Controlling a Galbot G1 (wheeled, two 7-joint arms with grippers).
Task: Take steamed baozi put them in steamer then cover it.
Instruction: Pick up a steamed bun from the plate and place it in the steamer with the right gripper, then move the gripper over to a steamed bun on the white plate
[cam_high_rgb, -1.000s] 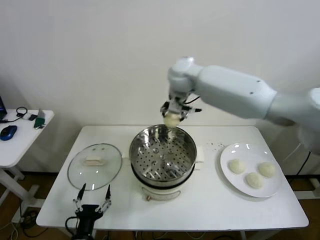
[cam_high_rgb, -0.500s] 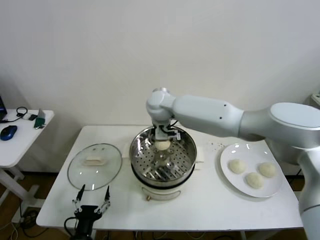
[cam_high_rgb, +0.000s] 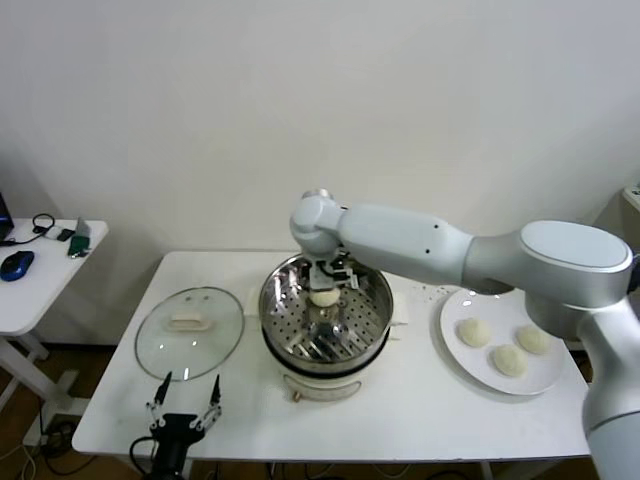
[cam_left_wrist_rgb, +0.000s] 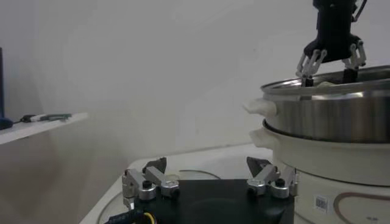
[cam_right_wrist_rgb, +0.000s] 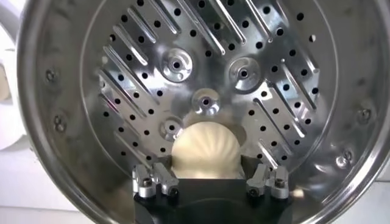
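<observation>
One pale, pleated bao (cam_right_wrist_rgb: 205, 150) is seen on the perforated tray inside the shiny steamer (cam_high_rgb: 375, 300). Three more buns (cam_high_rgb: 506, 347) are left on the right. The glass lid (cam_high_rgb: 190, 331) is laid flat left of the steamer.

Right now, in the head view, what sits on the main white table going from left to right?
Cover → steamer, with the right gripper and one baozi inside it → white plate with three baozi.

Right tool (cam_high_rgb: 325, 287) lowers baozi (cam_high_rgb: 324, 297) into steamer (cam_high_rgb: 326, 318) (cover (cam_high_rgb: 190, 332) aside).
</observation>
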